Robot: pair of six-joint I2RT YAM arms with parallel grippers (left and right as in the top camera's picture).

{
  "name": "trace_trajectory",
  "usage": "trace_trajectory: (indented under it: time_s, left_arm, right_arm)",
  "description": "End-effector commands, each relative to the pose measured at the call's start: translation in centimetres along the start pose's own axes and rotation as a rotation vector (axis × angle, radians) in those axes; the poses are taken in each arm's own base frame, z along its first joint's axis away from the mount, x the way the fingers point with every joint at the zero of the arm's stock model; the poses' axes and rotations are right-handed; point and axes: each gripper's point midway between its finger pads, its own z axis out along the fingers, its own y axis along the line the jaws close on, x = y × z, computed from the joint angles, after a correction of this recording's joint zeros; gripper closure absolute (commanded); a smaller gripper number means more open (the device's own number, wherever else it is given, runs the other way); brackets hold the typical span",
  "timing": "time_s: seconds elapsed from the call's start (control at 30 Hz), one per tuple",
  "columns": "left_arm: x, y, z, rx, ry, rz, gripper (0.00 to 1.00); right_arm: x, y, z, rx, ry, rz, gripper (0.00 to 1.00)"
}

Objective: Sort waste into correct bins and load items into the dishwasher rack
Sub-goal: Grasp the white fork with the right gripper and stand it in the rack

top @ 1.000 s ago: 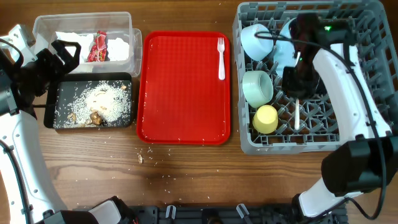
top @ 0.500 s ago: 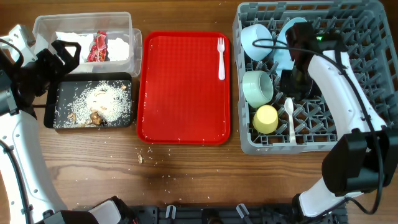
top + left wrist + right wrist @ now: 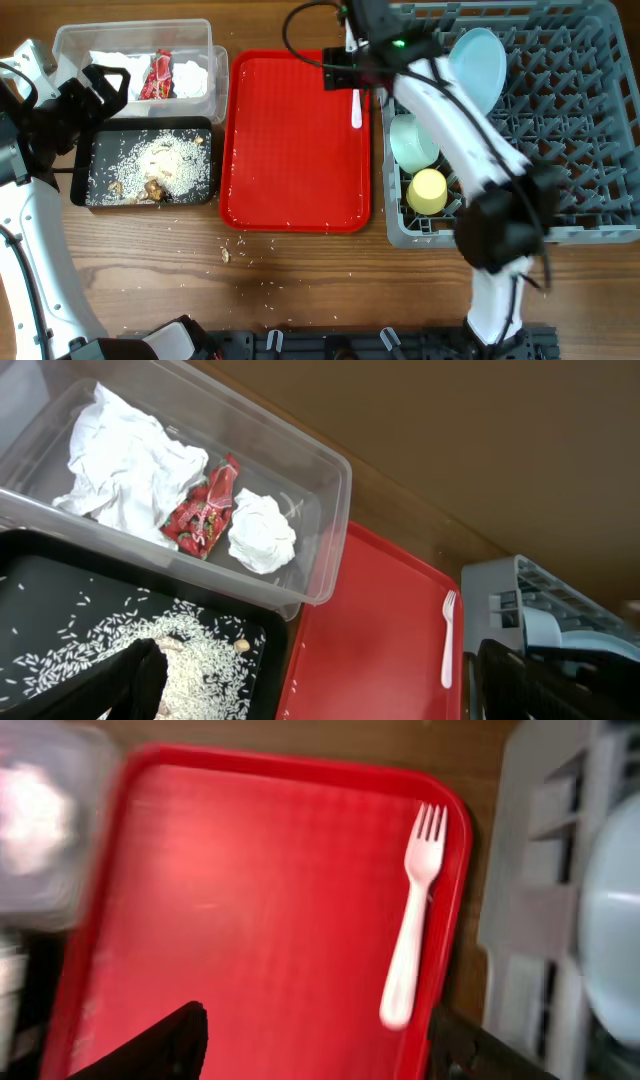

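Worktop of brown wood, with an open strip along its near edge dotted by a few spilled grains. Grey dishwasher rack fills the right side, with most of its pegs free. A light blue plate stands on edge near the rack's back. A pale green bowl and a yellow cup sit along its left wall.

Flat red tray lies in the middle, carrying only a white fork by its right rim, tines pointing away.

At left, a clear tub holds white napkins and a red wrapper. Just in front of it, a black tray holds rice and brown scraps.

Right pincer hangs above the fork, its 2 fingers apart. Left pincer hovers over the clear tub's front left corner, fingers apart.
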Motion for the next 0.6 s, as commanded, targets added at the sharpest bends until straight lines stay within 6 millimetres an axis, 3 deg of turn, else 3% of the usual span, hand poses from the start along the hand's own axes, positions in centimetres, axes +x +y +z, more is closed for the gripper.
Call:
trace_trajectory:
  time_s: [0.0, 0.07, 0.43, 0.57]
  left_arm:
    - [-0.4, -0.5, -0.4, 0.019, -0.011, -0.002, 0.00]
    - [-0.4, -0.5, -0.4, 0.019, -0.011, -0.002, 0.00]
    - [-0.4, -0.5, -0.4, 0.019, -0.011, -0.002, 0.00]
    - [-0.4, -0.5, -0.4, 0.019, -0.011, -0.002, 0.00]
  right_arm:
    - [0.3, -2.0, 5.0, 0.113, 0.036, 0.016, 0.28]
    - [0.9, -3.0, 7.0, 0.164, 0.049, 0.030, 0.28]
    - [4.5, -4.0, 13.3, 0.186, 0.146, 0.054, 0.30]
    - [6.5, -2.9, 15.1, 0.108, 0.218, 0.086, 0.31]
